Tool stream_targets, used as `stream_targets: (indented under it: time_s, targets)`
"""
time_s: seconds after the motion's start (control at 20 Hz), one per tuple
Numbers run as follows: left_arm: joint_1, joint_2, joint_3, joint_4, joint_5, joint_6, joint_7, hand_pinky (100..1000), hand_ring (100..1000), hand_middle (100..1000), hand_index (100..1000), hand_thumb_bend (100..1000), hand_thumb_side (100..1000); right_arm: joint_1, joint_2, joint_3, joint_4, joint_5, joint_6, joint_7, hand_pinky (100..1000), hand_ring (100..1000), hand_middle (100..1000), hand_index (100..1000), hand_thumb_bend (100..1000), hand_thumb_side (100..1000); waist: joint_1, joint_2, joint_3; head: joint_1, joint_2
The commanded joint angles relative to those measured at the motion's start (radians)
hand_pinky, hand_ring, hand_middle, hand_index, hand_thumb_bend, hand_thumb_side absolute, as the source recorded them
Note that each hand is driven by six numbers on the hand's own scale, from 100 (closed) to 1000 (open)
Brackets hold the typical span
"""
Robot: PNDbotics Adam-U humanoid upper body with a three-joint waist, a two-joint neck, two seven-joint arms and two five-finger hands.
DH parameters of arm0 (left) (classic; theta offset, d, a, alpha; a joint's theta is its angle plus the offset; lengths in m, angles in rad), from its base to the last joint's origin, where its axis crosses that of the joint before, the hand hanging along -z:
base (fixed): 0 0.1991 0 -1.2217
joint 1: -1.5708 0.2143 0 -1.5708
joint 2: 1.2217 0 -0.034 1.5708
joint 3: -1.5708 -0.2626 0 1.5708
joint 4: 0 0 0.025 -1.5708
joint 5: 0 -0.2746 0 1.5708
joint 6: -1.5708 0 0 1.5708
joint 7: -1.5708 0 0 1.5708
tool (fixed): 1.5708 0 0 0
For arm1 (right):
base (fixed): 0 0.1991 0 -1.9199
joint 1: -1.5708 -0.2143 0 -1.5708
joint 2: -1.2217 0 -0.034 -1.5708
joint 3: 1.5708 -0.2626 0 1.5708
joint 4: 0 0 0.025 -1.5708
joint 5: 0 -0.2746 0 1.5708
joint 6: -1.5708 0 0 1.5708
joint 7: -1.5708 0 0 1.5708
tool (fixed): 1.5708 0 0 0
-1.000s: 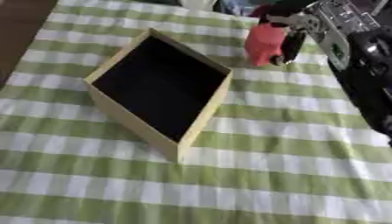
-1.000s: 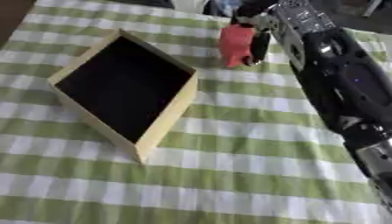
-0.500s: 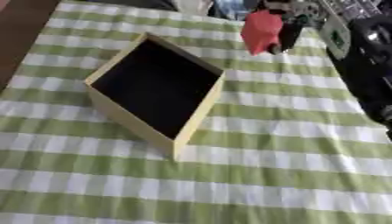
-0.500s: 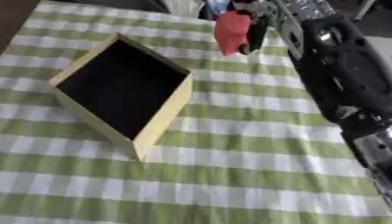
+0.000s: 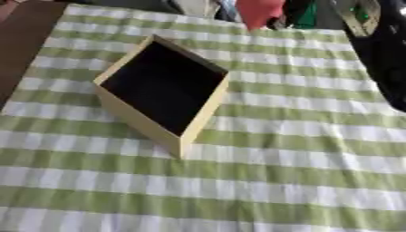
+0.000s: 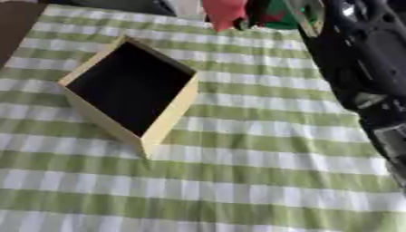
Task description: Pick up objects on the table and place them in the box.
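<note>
Right hand hangs at about twelve o'clock, at the very top of both views, with a red object in it. The object is cut off by the upper edge and the dark fingers beside it are blurred, so the hold looks like a clamp on the red object, though I cannot make out exactly how the fingers wrap it. No left hand shows in either view.

Going left to right: at ten o'clock lies a dark brown strip of bare table, where the cloth ends. Next, from about ten o'clock in toward the centre, sits the box, pale yellow walls, black inside, set cornerwise on the green and white checked cloth with one corner toward six o'clock. Nothing shows inside it. Its mouth faces up, so a thing can be lowered straight in.

The red object is up off the cloth and beyond the box's far corner, toward one o'clock of it. I judge the carry is under way: it is held high probably to clear the box's wall. The likely next need is to bring it toward eight o'clock, over the black opening, before letting go.

At three o'clock the black right arm fills the edge.
</note>
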Motion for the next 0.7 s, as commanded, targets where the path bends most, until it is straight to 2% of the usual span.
stream_targets:
  time_s: [0.05,0.45,0.7]
  targets:
    - [-0.003,0.024,0.01,-0.017,0.001,0.0,0.007,1000,486,478,691,100,126,-0.012,-0.032,0.017,-0.08,-0.052,0.019,0.008,885,866,494,521,100,100,0.011,-0.031,0.002,0.0,0.016]
    - [-0.005,0.022,0.007,-0.017,0.004,-0.002,0.009,1000,489,480,692,100,121,-0.003,-0.012,0.082,-0.191,-0.163,0.109,0.036,876,859,500,540,100,100,0.016,-0.051,0.009,-0.012,0.033]
    - [-0.011,0.017,0.002,-0.017,0.009,-0.003,0.006,1000,490,481,692,103,120,-0.002,0.017,0.126,-0.215,-0.234,0.178,0.058,876,860,501,542,100,100,0.019,-0.055,0.017,-0.014,0.033]
